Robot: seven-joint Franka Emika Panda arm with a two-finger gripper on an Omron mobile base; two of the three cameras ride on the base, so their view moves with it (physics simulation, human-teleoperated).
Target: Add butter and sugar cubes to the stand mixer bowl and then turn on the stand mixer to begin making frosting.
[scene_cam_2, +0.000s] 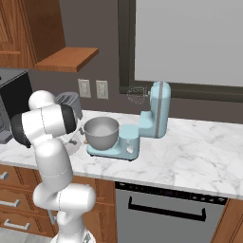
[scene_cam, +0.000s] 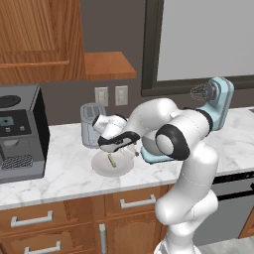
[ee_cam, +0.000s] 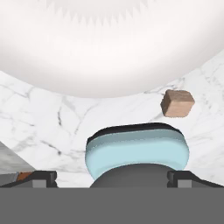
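Note:
The butter, a thin yellow-green stick, lies on a pale round plate. My gripper hangs low at the plate's right rim, next to the light-blue stand mixer's base, open and holding nothing. In the hand view my gripper has its fingertips wide apart. One tan sugar cube rests on the marble between the plate and the rounded blue base. The steel stand mixer bowl sits on the stand mixer, whose head is tilted up with the whisk raised.
A grey toaster stands behind the plate against the wall. A black coffee machine fills the counter's left end. Bare marble counter stretches right of the mixer. Wooden cabinets and a shelf hang above.

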